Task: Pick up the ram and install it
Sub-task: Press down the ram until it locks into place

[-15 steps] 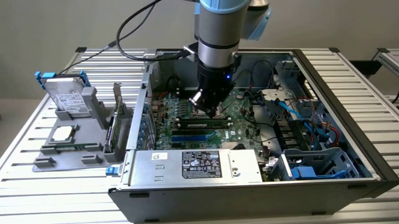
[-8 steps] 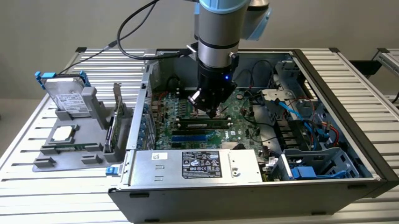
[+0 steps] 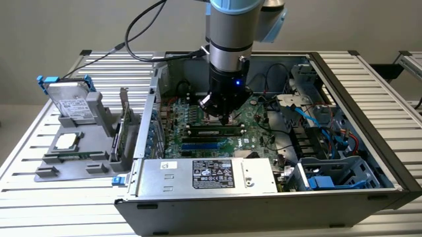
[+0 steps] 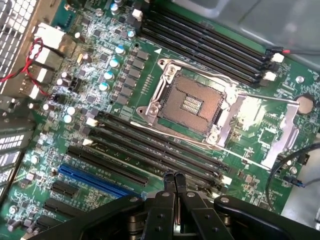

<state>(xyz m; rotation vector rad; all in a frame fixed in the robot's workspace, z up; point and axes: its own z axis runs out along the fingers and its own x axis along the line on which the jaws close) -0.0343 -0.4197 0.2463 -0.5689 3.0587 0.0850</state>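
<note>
Nearest the exterior cam: PSU (image 3: 212, 174), grey metal box w/ black label, sits along the front edge of the open PC case (image 3: 369, 133), lying on its side on a slatted table (image 3: 39, 133). Blue drive cage (image 3: 329, 175) fills the front corner on the exterior view's right, cables bunched just behind it, so little free room on that side.

Behind the PSU, the motherboard (image 3: 197, 123). The ram (image 3: 212, 131) lies flat-on in a slot row near board centre, thin green stick w/ dark chips, long edge running across the exterior view. It's seated among the black slots, blue slot (image 3: 201, 146) just in front of it, between it and the PSU.

Gripper (image 3: 224, 118) hangs straight down over the board, tips just above/behind the ram, not on it. In the wrist view the gripper (image 4: 174, 179) has both fingers (image 4: 168, 186) pressed together, nothing pinched between them. Tips sit over the near edge of a bank of black slots (image 4: 160, 145); open CPU socket (image 4: 192, 102) beyond, lever frame up, second slot bank (image 4: 205, 45) past that.

Room: case top open, arm comes in from above w/ clearance all round; case walls well apart from the wrist.

Further off, exterior view's left: grey parts tray (image 3: 69, 153) outside the case, holding a hard drive (image 3: 74, 106) upright and an upright expansion card (image 3: 123, 126) near the case wall.
</note>
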